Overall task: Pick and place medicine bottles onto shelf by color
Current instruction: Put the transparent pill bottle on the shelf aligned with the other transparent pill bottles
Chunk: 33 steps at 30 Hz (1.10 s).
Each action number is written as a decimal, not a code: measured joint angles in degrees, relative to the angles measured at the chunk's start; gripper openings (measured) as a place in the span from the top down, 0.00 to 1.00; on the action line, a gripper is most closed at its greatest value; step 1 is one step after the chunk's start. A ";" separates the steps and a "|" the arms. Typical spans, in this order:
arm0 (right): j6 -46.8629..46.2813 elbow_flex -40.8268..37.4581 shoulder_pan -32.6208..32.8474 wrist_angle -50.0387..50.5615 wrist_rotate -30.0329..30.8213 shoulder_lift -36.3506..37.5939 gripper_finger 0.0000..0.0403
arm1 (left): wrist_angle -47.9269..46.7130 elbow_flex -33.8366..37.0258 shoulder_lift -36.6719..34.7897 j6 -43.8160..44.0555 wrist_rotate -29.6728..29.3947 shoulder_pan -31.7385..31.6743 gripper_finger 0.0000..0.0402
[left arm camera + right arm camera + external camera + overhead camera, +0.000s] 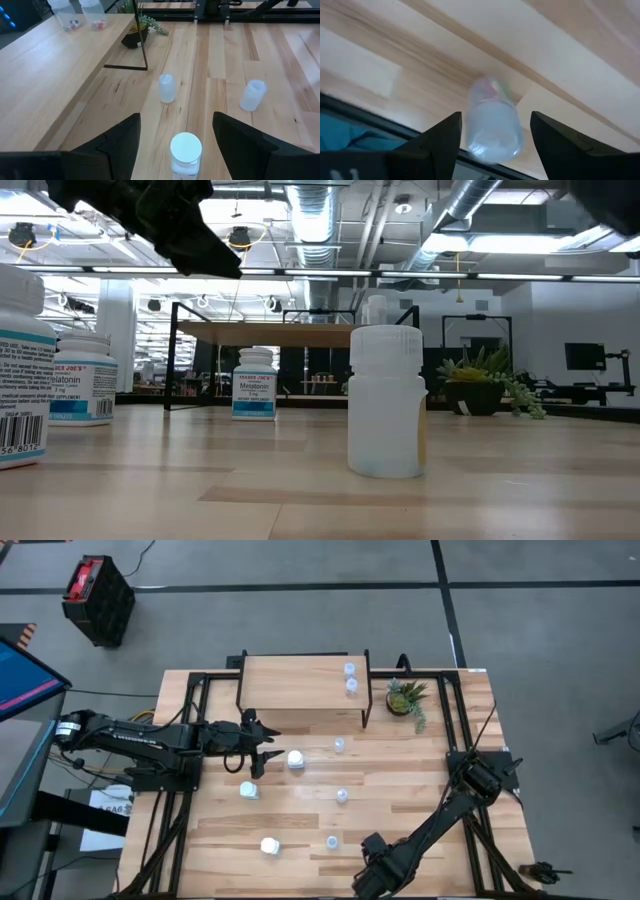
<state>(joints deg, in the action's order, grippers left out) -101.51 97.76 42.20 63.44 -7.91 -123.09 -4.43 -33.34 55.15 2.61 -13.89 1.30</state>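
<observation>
Three chunky white bottles with printed labels [296, 759] and translucent pale ones [341, 796] standing about worktop [420, 770]; two translucent [350, 669] on shelf [290, 690], at 12 o'clock. Left end effector [265, 751] released, above table, just short of white bottle. Right end effector [490, 135] spread around translucent bottle [492, 120], blurred, contact unclear.

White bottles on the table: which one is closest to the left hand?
The white bottle just past the open left hand, in front of the shelf. The other two white ones stand farther out.
</observation>
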 joint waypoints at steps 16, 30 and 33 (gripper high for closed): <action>0.48 -0.44 -0.39 -1.75 -1.54 -0.02 0.39 | -0.06 0.00 0.00 0.00 0.00 0.02 0.41; 0.23 -0.33 -3.48 -2.08 -2.74 0.49 0.69 | -0.06 0.00 0.00 -0.02 0.00 0.02 0.41; 4.17 1.47 -4.95 1.69 -2.70 0.64 0.69 | -0.10 0.00 -0.02 -0.02 0.00 0.02 0.41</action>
<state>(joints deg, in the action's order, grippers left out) -97.35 99.24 37.24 65.14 -10.61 -122.45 -4.54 -33.34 55.13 2.59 -13.89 1.32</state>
